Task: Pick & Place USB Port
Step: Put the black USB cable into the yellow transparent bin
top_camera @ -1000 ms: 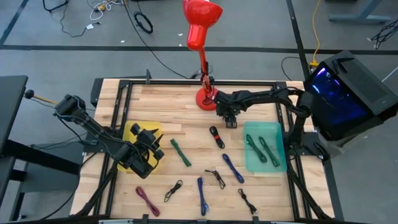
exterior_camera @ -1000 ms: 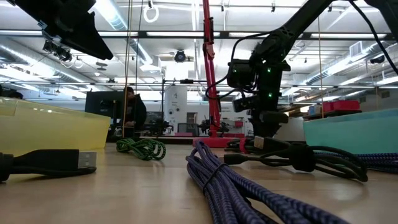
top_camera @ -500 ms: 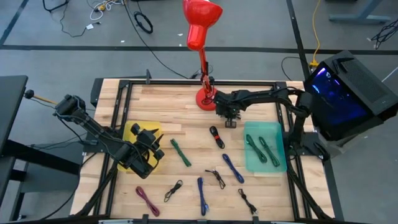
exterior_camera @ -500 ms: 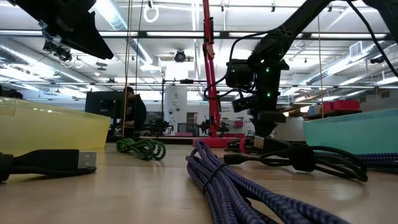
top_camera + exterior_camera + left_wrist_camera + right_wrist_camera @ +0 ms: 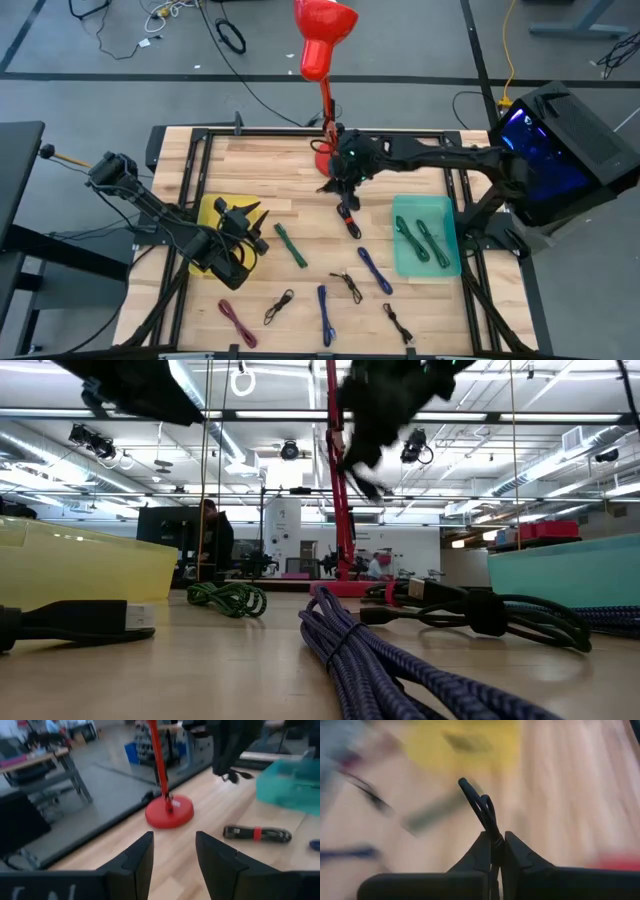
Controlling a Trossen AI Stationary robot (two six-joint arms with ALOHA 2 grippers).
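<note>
USB cable: a thin black cable (image 5: 482,810) is pinched between the right tool's fingers and sticks out ahead of them, lifted clear of the bench (image 5: 270,170).
Right tool: the right tool (image 5: 345,180) is clenched on that black cable, hanging above the bench just beside the red lamp base (image 5: 322,160); in the low view it shows as a dark blur (image 5: 385,410) high in the air.
Below the right tool: a black bundle with a red band (image 5: 347,219) lies on the wood just past the tool, toward the bench's near edge.
Teal tray: the teal tray (image 5: 448,262) sits off to the right tool's outer side, near but apart, with two green cables (image 5: 420,240) lying in it.
Left tool: the left tool (image 5: 250,222) waits over the yellow tray (image 5: 207,212), its fingers (image 5: 137,857) spread apart with nothing between them.
Beside the left tool: a green cable (image 5: 290,245) lies just beyond it on the wood.
Farther from both tools: blue (image 5: 375,270), black (image 5: 346,286) and maroon (image 5: 237,322) cables lie scattered along the near side of the bench.
</note>
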